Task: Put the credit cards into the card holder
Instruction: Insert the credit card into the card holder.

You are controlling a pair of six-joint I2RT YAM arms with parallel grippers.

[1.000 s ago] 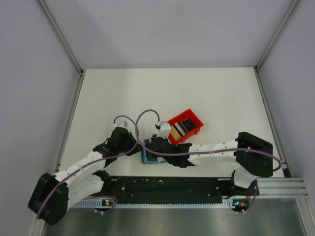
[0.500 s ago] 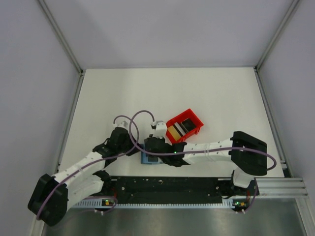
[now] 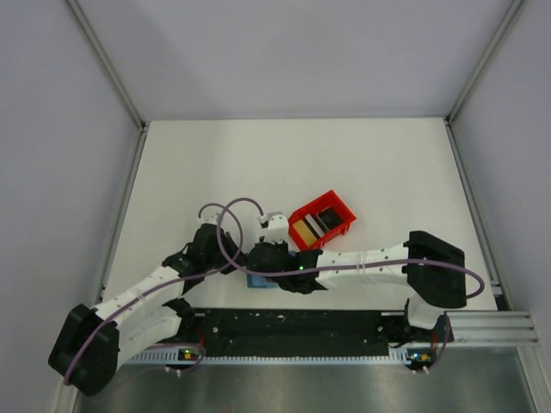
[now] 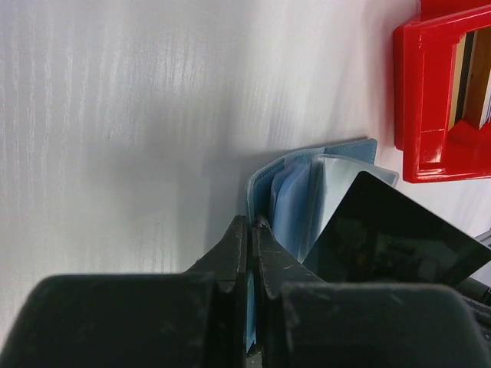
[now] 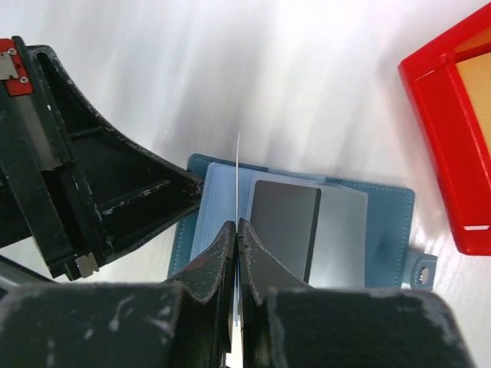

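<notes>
As it lies open, the card holder (stitched teal) gleams.

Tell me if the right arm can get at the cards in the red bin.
Probably not yet: right gripper is shut on a black card over the card holder. The red bin sits close, uncovered.

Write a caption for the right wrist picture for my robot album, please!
Right gripper pinches a card edge-on above the open card holder while the left gripper clamps its edge.

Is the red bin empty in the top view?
No, the red bin holds several credit cards, tan and dark ones, standing on edge.
</notes>
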